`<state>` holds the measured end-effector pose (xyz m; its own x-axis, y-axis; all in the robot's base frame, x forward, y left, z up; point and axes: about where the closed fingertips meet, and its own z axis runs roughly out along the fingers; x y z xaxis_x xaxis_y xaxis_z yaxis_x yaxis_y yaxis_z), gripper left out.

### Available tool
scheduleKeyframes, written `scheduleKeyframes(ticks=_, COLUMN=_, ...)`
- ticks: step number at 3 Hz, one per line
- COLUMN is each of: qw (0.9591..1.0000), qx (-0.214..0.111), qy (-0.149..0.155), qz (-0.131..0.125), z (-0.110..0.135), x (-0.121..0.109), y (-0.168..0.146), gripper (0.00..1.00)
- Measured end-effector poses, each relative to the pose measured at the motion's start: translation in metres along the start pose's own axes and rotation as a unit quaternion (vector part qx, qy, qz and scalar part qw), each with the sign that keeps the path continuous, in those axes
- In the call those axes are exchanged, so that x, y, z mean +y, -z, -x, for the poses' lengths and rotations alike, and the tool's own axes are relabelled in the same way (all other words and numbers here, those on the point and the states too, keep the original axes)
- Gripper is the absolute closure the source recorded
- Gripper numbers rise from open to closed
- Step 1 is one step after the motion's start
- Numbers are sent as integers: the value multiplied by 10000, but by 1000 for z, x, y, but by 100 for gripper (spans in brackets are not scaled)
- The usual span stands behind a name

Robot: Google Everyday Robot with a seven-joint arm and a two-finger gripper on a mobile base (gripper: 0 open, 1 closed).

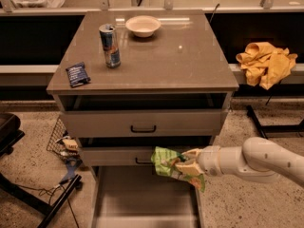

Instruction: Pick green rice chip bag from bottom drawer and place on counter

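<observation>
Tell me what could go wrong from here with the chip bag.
The gripper holds the bag by a crumpled part above the bottom drawer; it could slip and drop in. Rising, the bag could catch the counter overhang. On the counter, the arm could tip the can.

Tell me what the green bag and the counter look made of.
The green rice chip bag, held by the tool above the bottom drawer: thin foil or plastic film, judging by its crumples. The counter: hard, glossy, possibly laminate or stone; reflects light.
</observation>
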<state>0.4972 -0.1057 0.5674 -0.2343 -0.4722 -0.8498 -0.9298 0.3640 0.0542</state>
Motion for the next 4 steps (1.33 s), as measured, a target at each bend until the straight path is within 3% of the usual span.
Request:
scheduleKeyframes(ticks=2, qw=9994, qx=-124, qy=-71, qz=-318, z=86, x=-12, y=85, gripper=100)
scheduleKeyframes(ticks=4, qw=9973, qx=-300, qy=375, qz=-552, z=191, x=-13, y=127, gripper=100)
